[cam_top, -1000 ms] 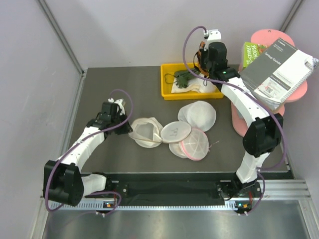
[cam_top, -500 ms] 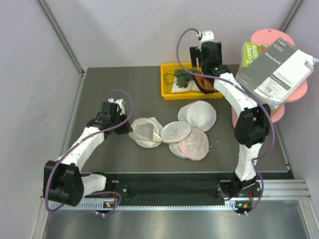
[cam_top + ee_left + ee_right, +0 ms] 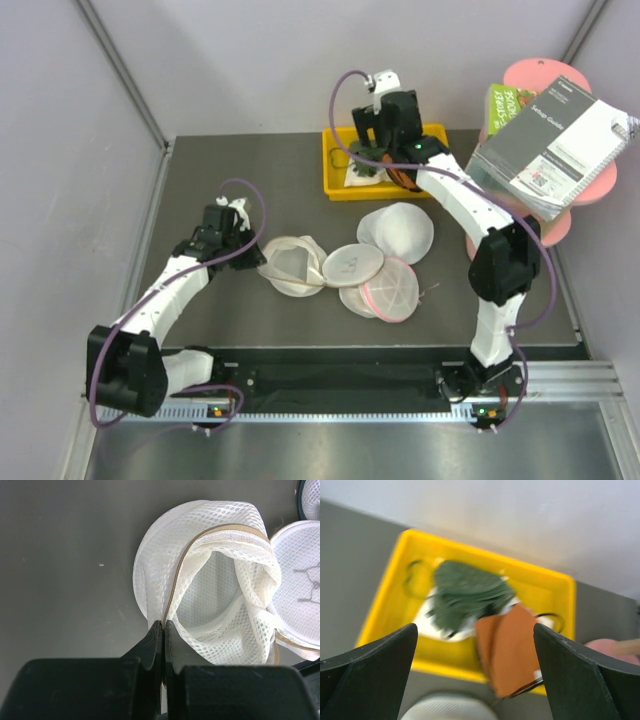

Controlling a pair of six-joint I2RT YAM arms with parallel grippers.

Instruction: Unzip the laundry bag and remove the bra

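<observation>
Left claw (image 3: 163,628) clamped shut on beige rim of laundry bag (image 3: 165,555); bag mouth gaping, lying on tabletop (image 3: 60,555), left of centre in top view, touching neighbouring mesh pod (image 3: 352,263). Right claw (image 3: 477,650) spread wide, empty, above yellow bin (image 3: 407,547) at upper middle; green cloth (image 3: 465,592) and rust-brown garment (image 3: 512,640) inside.

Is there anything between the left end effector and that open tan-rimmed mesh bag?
Nothing visible. The left end effector is shut right on the tan rim of the open laundry bag, so they already touch. Another round mesh bag with a dark mark lies beside it, not between them.
</observation>
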